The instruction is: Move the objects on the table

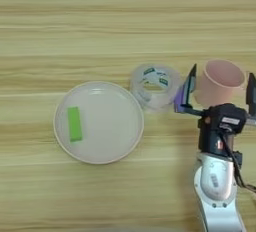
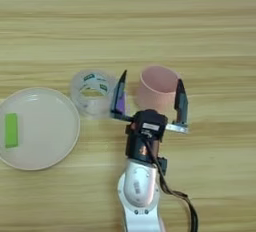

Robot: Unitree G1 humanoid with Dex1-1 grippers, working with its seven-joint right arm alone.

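Observation:
A pink paper cup (image 2: pixel 157 90) stands upright right of centre. My right gripper (image 2: pixel 151 77) is open, with one black finger on each side of the cup and no visible squeeze on it. A small purple block (image 2: pixel 119 105) shows partly behind the left finger (image 2: pixel 120 92), between the cup and the clear tape roll (image 2: pixel 92 92). The tape roll lies flat, its green-white label facing up. To the left sits the pale round plate (image 1: pixel 112 126), and a green rectangular block (image 1: pixel 74 124) lies on its left part.
My silver forearm (image 2: pixel 140 191) comes up from the bottom edge to the gripper, with a black cable (image 2: pixel 175 196) trailing on its right. The wood-grain table (image 1: pixel 125 21) fills the view.

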